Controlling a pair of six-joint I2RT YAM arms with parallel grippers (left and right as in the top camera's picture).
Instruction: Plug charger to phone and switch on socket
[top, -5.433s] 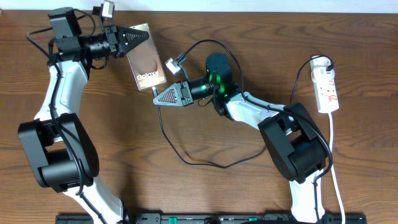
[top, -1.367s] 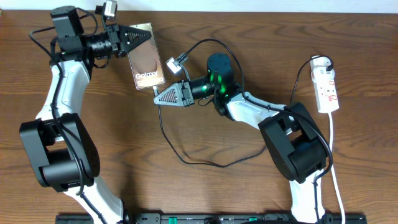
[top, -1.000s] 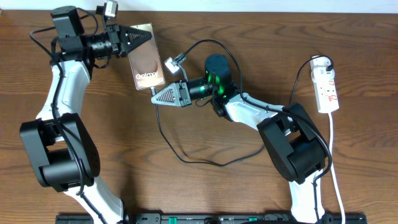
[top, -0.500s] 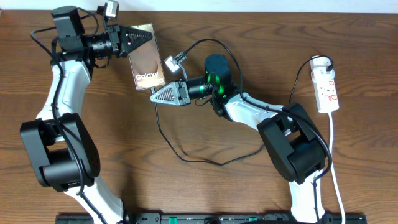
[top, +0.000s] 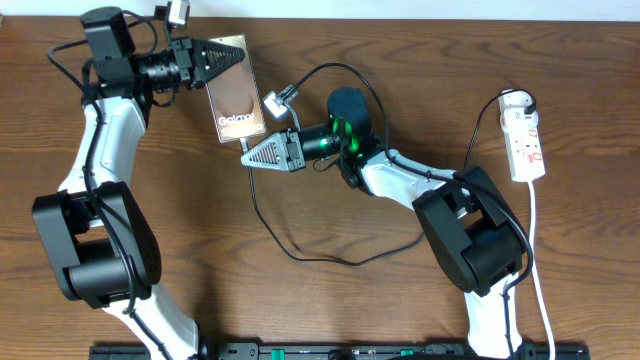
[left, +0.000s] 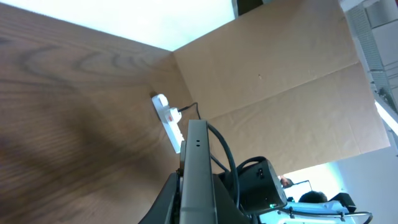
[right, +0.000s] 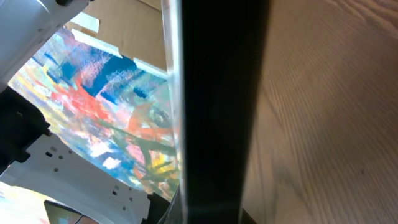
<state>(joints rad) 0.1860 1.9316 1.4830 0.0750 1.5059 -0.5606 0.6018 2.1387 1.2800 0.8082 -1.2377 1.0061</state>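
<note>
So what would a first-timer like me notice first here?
Probably the phone, gripped at its far end by the left gripper at upper left. Just below it the right gripper, pinching the black charger, points at the phone's near end, and the white socket lies at far right.

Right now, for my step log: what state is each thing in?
Flat brown-black phone: gripped at its top edge by shut left gripper.
Thin black charger cable: looped on table, tip end in shut right gripper at phone's bottom edge; insertion unclear.
White elongated power strip: flat on table, switch position unreadable.
</note>
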